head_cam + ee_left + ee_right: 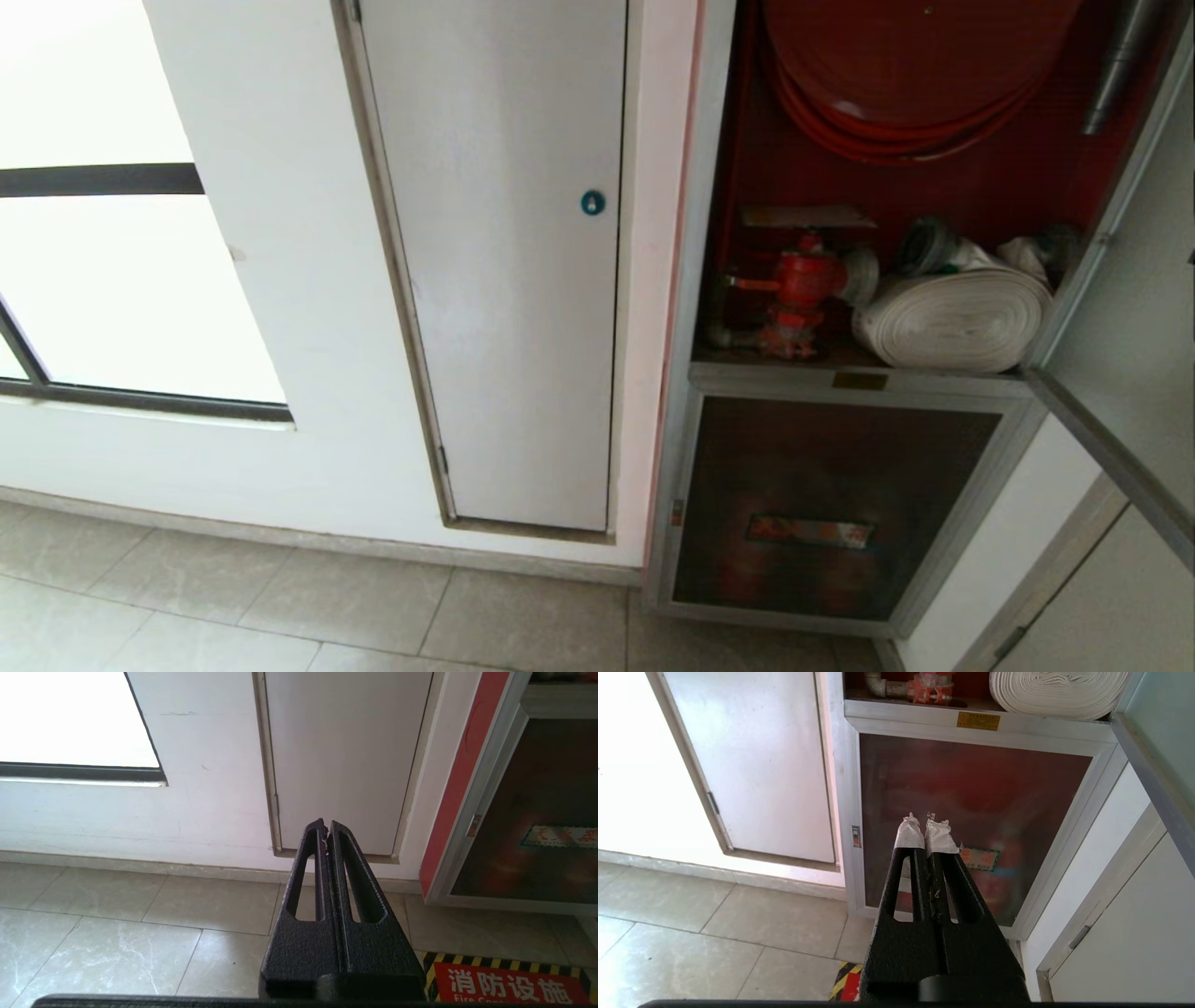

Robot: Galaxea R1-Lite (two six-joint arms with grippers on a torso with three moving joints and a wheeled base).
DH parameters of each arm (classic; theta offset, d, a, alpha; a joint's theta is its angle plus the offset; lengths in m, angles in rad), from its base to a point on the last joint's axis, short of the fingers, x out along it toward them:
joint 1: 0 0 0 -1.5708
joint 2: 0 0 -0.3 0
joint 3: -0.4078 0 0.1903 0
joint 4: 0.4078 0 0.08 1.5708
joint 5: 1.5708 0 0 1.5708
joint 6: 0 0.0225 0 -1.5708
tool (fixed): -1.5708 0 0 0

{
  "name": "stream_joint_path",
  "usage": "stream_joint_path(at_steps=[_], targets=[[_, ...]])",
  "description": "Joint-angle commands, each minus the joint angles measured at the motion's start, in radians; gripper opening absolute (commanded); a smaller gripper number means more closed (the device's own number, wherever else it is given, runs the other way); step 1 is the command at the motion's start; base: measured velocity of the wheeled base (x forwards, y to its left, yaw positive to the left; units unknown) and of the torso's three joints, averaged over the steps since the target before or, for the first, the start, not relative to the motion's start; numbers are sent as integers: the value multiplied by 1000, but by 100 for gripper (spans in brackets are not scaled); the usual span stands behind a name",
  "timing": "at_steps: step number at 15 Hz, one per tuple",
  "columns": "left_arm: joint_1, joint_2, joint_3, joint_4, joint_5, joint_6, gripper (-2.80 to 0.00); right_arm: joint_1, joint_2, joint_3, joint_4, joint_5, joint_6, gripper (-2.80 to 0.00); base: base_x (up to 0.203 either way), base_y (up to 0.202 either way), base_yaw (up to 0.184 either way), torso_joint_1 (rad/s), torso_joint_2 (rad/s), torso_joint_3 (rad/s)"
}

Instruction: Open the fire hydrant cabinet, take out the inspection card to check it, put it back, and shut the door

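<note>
The fire hydrant cabinet (693, 280) stands at the right with its upper part open, showing a red interior, a red hose coil (896, 103), a red valve (801, 285) and a white rolled hose (952, 319). Its door (1116, 457) is swung out to the right; the right wrist view also catches the door (1153, 784). The inspection card lies on top of the red valve. Neither arm shows in the head view. My left gripper (325, 828) is shut and empty, low before the wall. My right gripper (926, 826), tips wrapped in white tape, is shut and empty before the cabinet's lower dark glass panel (994, 793).
A plain white door panel (504, 280) with a round blue lock (592, 202) is left of the cabinet, and a bright window (112, 280) further left. A red floor sign with yellow-black stripes (509, 982) lies on the tiles (280, 597). Another white panel (1111, 607) is at the lower right.
</note>
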Motion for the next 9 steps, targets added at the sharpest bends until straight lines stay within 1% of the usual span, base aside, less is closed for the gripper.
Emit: stream_joint_path(at_steps=[1, 9], targets=[[0, 1, 0, 0, 0, 0, -280, 0, 2, 3, 0, 1, 0, -280, 0, 0, 0, 0, 0, 0], [0, 1, 0, 0, 0, 0, -280, 8, 0, 2, 2, 2, 9, -280, 0, 0, 0, 0, 0, 0]])
